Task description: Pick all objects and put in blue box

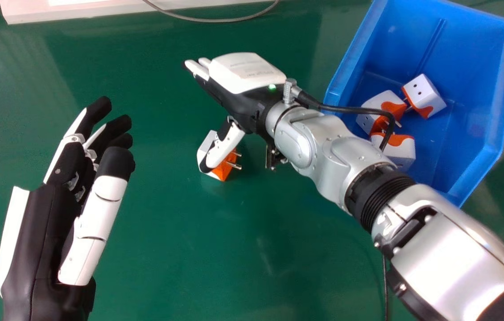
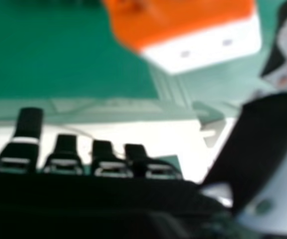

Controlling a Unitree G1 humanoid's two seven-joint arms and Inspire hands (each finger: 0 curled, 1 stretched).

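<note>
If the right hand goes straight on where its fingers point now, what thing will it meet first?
The right hand would probably meet the white panel at the head view's top edge first; the way there, over the green table, looks free. Height is unclear, so it might pass above.

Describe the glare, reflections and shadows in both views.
Head view: bright highlights on the silver forearm, pale reflections across the glossy green table, darker shade on the table beyond the right side of the blue box. Right hand view: the right hand is nearly black against a brightly lit white surface.
</note>
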